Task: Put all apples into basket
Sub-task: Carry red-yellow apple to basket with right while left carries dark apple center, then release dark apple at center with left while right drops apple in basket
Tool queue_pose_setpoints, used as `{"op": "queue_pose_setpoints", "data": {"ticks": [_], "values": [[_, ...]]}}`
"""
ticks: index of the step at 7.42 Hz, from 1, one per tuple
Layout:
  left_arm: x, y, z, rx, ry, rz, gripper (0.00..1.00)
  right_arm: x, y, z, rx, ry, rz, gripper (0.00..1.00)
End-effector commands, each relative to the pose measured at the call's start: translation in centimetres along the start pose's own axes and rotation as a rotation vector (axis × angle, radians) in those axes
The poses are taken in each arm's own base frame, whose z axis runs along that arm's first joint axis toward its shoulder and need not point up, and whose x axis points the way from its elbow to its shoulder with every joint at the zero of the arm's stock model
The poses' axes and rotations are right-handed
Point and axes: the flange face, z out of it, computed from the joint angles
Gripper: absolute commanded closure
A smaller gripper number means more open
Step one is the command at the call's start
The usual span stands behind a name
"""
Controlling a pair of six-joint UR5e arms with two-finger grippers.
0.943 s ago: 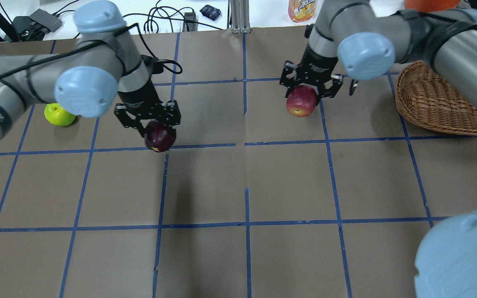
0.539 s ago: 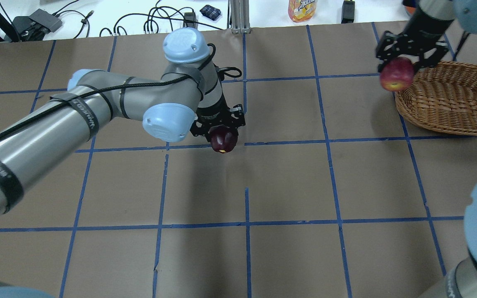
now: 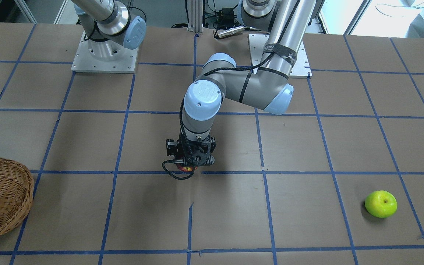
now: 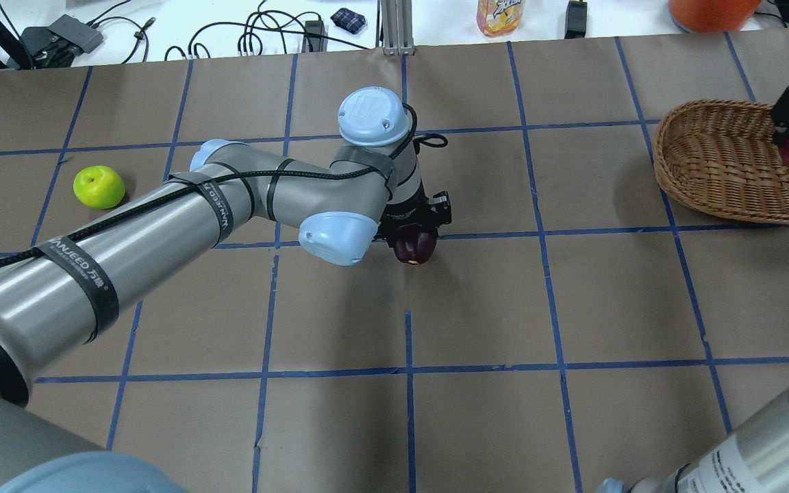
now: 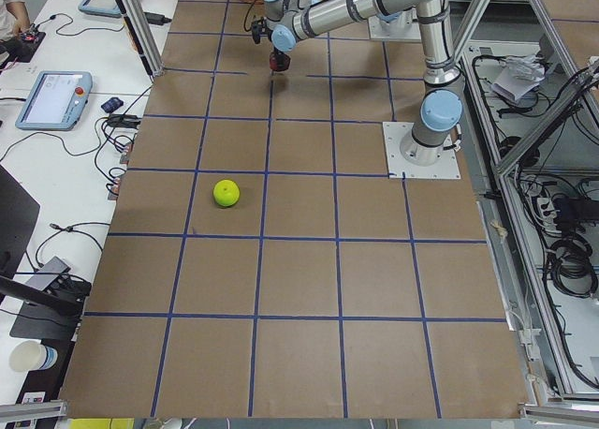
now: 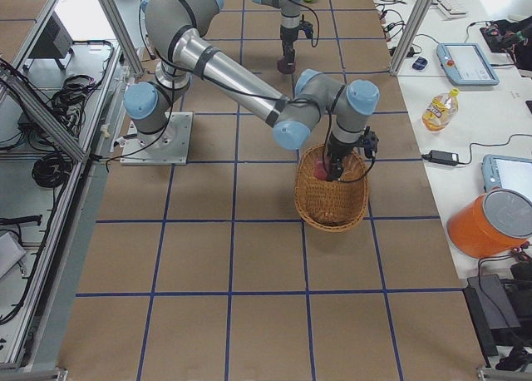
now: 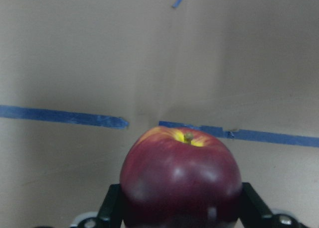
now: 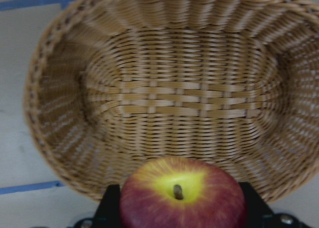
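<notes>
Landmark: basket (image 4: pixel 716 164), at the table's far right end as the robot sees it.
Done: no apple lies in the basket yet; the right wrist view shows only bare weave.
Red apple (image 8: pixel 182 200): held above the basket, over its inside near one rim, yellow end and stem facing the wrist camera.
Right gripper (image 8: pixel 182 210): jaws closed on the red apple, one finger on each side.
Maroon apple (image 7: pixel 182 180): held off the table, well apart from the basket, out towards the table's middle.
Left gripper (image 7: pixel 182 213): jaws clamped on the maroon apple's sides, pointing straight down.
Green apple (image 4: pixel 98 186): lying on the table, the farthest of the three from the basket, beyond the left arm, untouched.
Step in hand: likely the red apple's drop, with the maroon one being set down mid-table.
Left: all three releases, and a full fetch for the green apple.
In the way: the right arm hangs over the basket, but the left arm needn't come in to set its apple down mid-table.
Around: a bottle (image 4: pixel 501 15), an orange tub (image 4: pixel 709 8) and cables (image 4: pixel 257 34) on the bench behind the basket's side of the table, off the carry path.
</notes>
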Motion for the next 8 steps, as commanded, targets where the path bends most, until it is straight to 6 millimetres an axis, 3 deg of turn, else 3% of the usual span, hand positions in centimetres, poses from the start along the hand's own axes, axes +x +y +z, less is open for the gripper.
{"op": "queue_pose_setpoints", "data": {"ticks": [1,2,4,5,6,7,8], "values": [[-1.0,-0.7,-1.8,0.019,0.012,-0.005,0.00,6.1,-0.3,6.1,0.016,0.050,-0.035,1.00],[-2.4,-1.7,-4.1,0.020,0.012,-0.008,0.00,6.3,-0.6,7.4,0.006,0.041,-0.024,1.00],[-6.1,-2.2,-10.0,0.013,-0.004,-0.010,0.00,5.6,-1.0,7.2,0.018,0.028,0.018,0.90],[-11.7,-4.3,-12.9,-0.006,-0.073,0.061,0.00,5.4,-1.0,7.2,0.018,0.027,0.043,0.73],[-19.6,-7.2,-15.1,-0.009,-0.105,0.145,0.00,5.5,-1.4,7.6,0.033,0.033,0.024,0.01],[-26.4,-9.1,-16.4,-0.008,-0.102,0.164,0.00,5.6,-1.6,7.9,0.042,0.042,-0.019,0.00],[-32.2,-11.7,-16.4,-0.003,-0.106,0.191,0.00,5.5,-1.5,7.5,0.041,0.038,-0.014,0.00]]}}
